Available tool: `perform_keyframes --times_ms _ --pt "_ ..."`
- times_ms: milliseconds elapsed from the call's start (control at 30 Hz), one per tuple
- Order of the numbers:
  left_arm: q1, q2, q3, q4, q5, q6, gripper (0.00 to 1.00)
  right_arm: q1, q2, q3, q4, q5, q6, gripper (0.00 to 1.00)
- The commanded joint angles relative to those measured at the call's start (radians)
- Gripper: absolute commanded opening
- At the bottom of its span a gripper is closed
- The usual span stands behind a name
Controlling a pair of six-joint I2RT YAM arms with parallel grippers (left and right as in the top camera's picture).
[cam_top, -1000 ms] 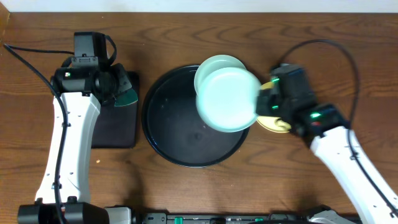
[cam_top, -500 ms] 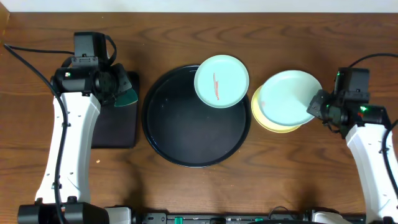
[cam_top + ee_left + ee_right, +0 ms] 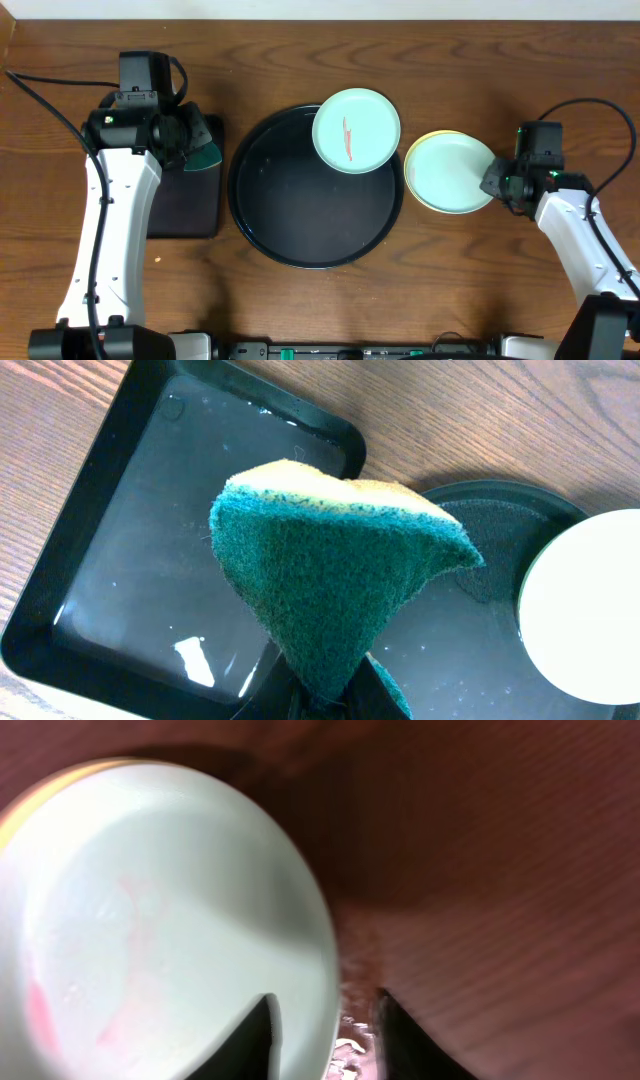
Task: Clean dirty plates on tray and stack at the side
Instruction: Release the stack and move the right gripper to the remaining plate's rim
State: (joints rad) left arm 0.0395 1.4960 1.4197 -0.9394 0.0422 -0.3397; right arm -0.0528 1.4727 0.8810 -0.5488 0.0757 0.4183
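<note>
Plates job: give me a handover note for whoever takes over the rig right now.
Left gripper: shut on the sponge, above the rectangular tray.
Right gripper: straddles the rim of the top blue plate; grip unclear.
Done: that plate lies on the yellow plate at the side.
Left: the smeared blue plate, on the round tray at its far-right edge, needs wiping and stacking.

- My left arm (image 3: 110,220) and right arm (image 3: 578,238): smooth white link shells, black joint housings.
- Boxy black module (image 3: 143,72) on my left wrist end.
- Green status lights lit: left (image 3: 112,117), right (image 3: 553,173).
- Thin black cables loop off both arms: left cable (image 3: 45,100), right cable (image 3: 600,104).
- Right gripper (image 3: 325,1032): fingers (image 3: 252,1038) dark, tapered, blurred close-up.
</note>
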Motion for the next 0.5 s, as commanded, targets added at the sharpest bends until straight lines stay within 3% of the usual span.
perform_keyframes --times_ms 0,33,133,300,467 --pt "0.003 0.0 -0.005 -0.002 -0.008 0.01 0.08 0.035 0.005 0.009 0.023 -0.082 -0.051 0.57" --pt "0.003 0.0 -0.005 -0.002 -0.008 0.01 0.07 0.049 0.005 0.027 0.021 -0.119 -0.062 0.72" --pt "0.003 0.0 -0.005 -0.002 -0.008 0.01 0.08 0.086 0.005 0.102 -0.011 -0.164 -0.099 0.99" --pt "0.003 0.0 -0.005 -0.002 -0.008 0.01 0.07 0.151 0.039 0.311 -0.127 -0.171 -0.134 0.99" --pt "0.003 0.0 -0.005 -0.002 -0.008 0.01 0.08 0.222 0.212 0.61 -0.278 -0.186 -0.229 0.99"
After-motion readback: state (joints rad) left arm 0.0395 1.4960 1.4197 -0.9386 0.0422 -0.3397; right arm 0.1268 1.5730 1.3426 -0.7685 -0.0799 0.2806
